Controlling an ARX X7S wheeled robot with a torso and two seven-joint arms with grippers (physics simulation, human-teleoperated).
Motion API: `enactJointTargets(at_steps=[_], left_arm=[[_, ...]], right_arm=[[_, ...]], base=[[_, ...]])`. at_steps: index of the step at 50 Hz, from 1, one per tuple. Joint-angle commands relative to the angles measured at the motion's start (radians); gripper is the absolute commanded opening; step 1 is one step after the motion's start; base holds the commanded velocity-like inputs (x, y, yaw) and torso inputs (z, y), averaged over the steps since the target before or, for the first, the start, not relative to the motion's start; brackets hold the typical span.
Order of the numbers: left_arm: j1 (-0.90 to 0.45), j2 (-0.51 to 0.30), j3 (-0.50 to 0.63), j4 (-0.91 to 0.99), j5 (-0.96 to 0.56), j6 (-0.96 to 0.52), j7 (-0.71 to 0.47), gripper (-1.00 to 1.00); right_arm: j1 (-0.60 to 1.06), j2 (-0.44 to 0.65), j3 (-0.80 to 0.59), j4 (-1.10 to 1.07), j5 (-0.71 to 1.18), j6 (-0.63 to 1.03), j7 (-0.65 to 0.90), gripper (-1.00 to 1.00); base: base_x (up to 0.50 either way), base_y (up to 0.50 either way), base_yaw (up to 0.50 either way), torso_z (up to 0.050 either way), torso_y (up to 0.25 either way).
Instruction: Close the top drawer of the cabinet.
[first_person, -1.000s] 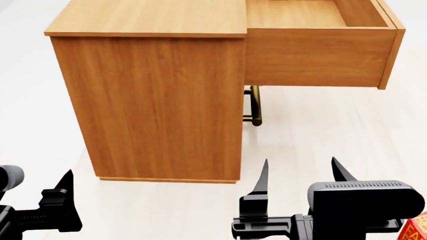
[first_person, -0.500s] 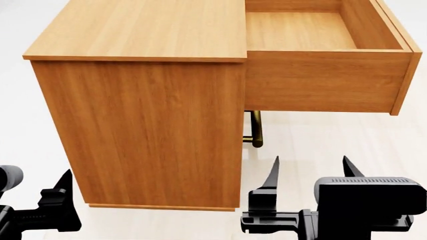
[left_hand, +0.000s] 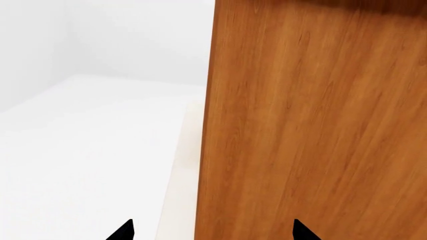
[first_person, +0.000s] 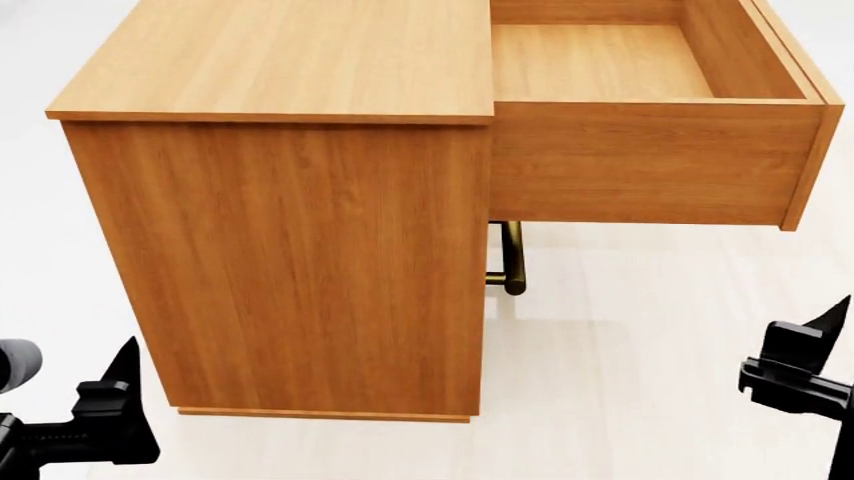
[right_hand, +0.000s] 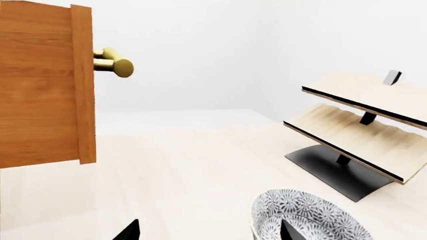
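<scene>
Setting: a bare simulated room, sparsely furnished in a domestic style. Evidence: plain white walls (right_hand: 200, 55) and pale plank floor (first_person: 627, 340); one wood-grain cabinet (first_person: 307, 260); slanted pale wooden panels (right_hand: 363, 125) on a black base; a patterned bowl (right_hand: 307, 220) on the floor.

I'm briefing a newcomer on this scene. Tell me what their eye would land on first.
First, the cabinet, filling the head view's left and middle, with its top drawer pulled far out to the right, open and empty. Next, the drawer's brass handle jutting from its front in the right wrist view, and there too a patterned bowl on the floor beside pale slanted panels on a black base. Both grippers hang low, touching nothing.
</scene>
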Motion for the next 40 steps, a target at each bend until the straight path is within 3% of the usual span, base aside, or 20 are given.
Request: enactJointTargets(at_steps=[1,12,17,22,28,40], left_arm=[[0.004,-0.005,-0.001,-0.003,-0.006,0.018,0.0,1.0],[0.007,-0.011,-0.002,-0.007,-0.01,0.023,-0.005,1.0],[0.043,-0.021,0.022,0.002,0.015,0.089,0.007,1.0],[0.071,-0.017,0.014,-0.006,0.015,0.125,0.016,1.0],[0.124,-0.019,0.023,-0.008,0.038,0.199,0.028,1.0],[0.123,-0.027,0.004,-0.02,0.028,0.213,0.026,1.0]], right_arm=[[0.134,0.093,0.076,0.259,-0.081,-0.05,0.092,1.0],[0.384,0.111,-0.014,0.515,-0.13,-0.093,0.128,1.0],[0.563,0.093,-0.099,0.788,-0.17,-0.22,0.148,1.0],[0.778,0.062,-0.162,1.207,-0.209,-0.426,0.196,1.0],[0.932,0.01,-0.212,1.539,-0.235,-0.632,0.216,1.0],[0.9,-0.126,-0.285,1.573,-0.231,-0.713,0.174,1.0]], base=[[0.0,0.0,0.0,0.0,0.0],[0.0,0.0,0.0,0.0,0.0],[0.0,0.0,0.0,0.0,0.0],[0.0,0.0,0.0,0.0,0.0],[0.0,0.0,0.0,0.0,0.0],[0.0,0.0,0.0,0.0,0.0]])
